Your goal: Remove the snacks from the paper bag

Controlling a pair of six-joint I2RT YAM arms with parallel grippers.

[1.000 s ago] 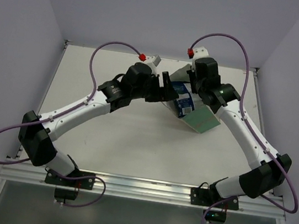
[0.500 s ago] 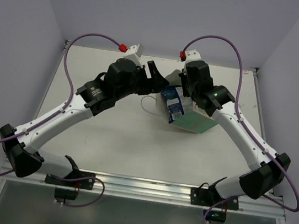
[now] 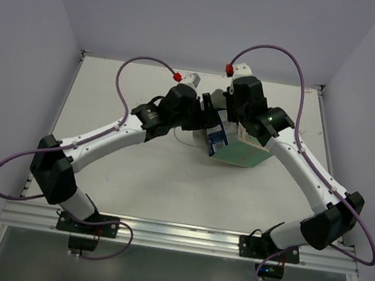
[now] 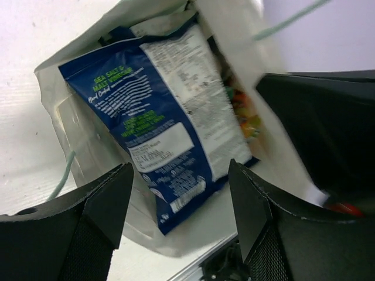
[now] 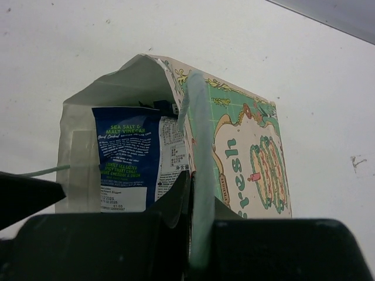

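The left gripper (image 4: 179,175) stands open; just ahead, between its jaws, a blue-and-white packet (image 4: 155,111) pokes from the white mouth of the paper bag (image 4: 82,132); the bag hangs tilted from the right gripper above the worktop (image 4: 29,64).

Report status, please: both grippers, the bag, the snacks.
Left gripper open, facing paper bag mouth. Right gripper shut on its rim. Blue packet sticks out, more behind it. Nothing blocks it.

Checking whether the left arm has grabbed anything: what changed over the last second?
The left pincer pulled back toward the far left, then returned to the mouth of the paper bag, open astride the blue packet, gripping nothing. The bag turned slightly at first. The right pincer stayed clamped on the bag's wall.
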